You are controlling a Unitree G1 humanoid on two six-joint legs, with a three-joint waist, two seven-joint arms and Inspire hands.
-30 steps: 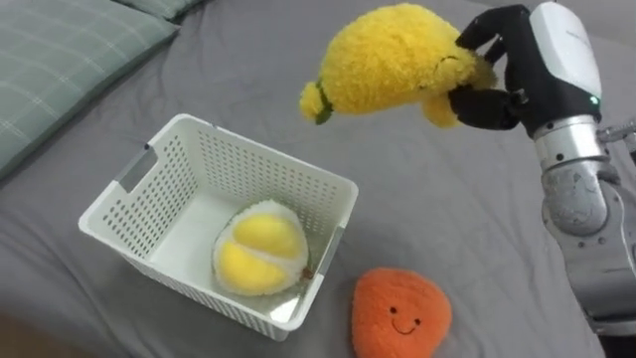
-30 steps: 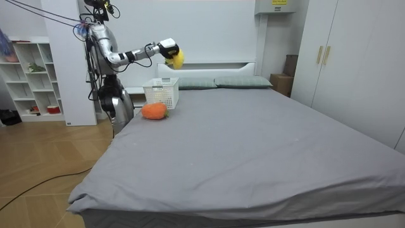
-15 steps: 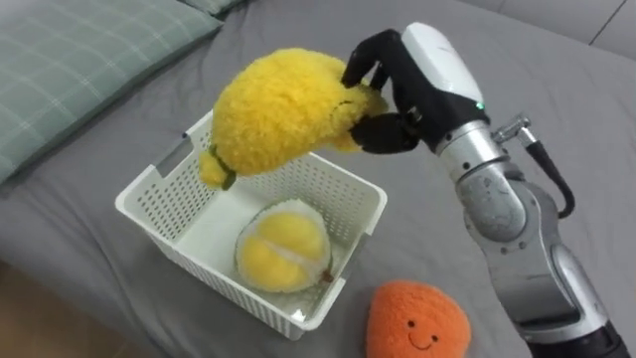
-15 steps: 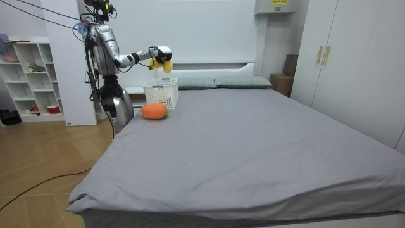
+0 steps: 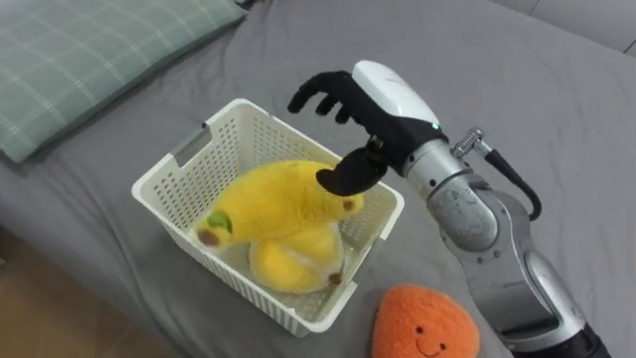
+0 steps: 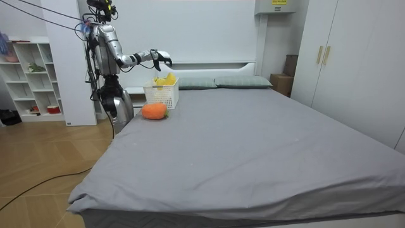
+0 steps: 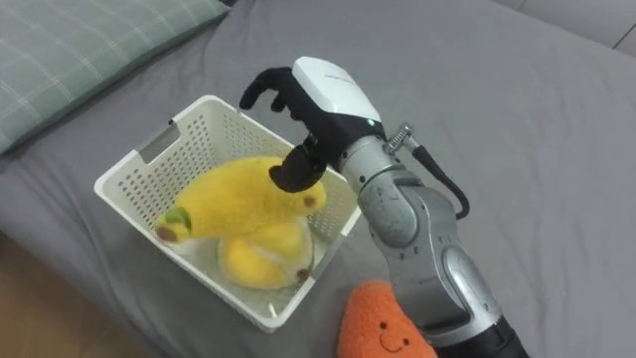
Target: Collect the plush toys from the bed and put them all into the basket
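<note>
A yellow banana plush (image 5: 273, 202) (image 7: 234, 205) lies across the white perforated basket (image 5: 177, 179) (image 7: 134, 169) on the grey bed, on top of a round yellow-and-white plush (image 5: 288, 266). My right hand (image 5: 360, 109) (image 7: 303, 99) hovers just above the basket's far right rim, open, fingers spread and holding nothing. An orange smiling plush (image 5: 427, 324) (image 7: 383, 328) rests on the bed close to the basket's near right corner. In the room view I stand at the bed's corner with the right arm stretched over the basket (image 6: 161, 95).
A green checked pillow (image 5: 89, 60) lies to the left behind the basket. The bed's edge runs just left of the basket. Open grey sheet (image 5: 556, 109) spreads to the right. In the room view a white shelf unit (image 6: 28, 79) stands behind me.
My right hand carried the banana plush leftward over the basket, let go of it and opened. The plush now lies in the basket. The eye views shifted too.
</note>
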